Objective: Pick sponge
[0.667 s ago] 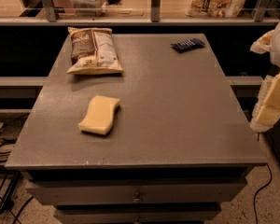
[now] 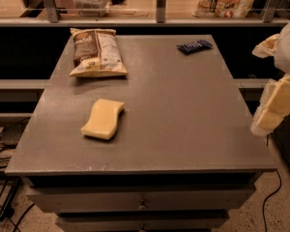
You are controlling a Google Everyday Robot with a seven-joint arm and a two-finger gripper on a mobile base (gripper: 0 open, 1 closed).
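Observation:
The sponge [image 2: 103, 119] is a pale yellow foam pad with wavy sides. It lies flat on the grey table [image 2: 183, 115], left of centre and towards the front. My gripper [image 2: 276, 103] shows at the right edge of the camera view, off the table's right side and above floor level. It is far to the right of the sponge and touches nothing on the table. Its yellowish fingers [image 2: 280, 100] hang down at a slant.
A brown-and-white snack bag [image 2: 95, 52] lies at the back left of the table. A small dark blue packet [image 2: 194, 46] lies at the back right. A shelf with a rail and containers runs behind the table. Cables lie on the floor at the left.
The gripper has shifted slightly at the right edge of the view. The sponge, snack bag and blue packet have not moved.

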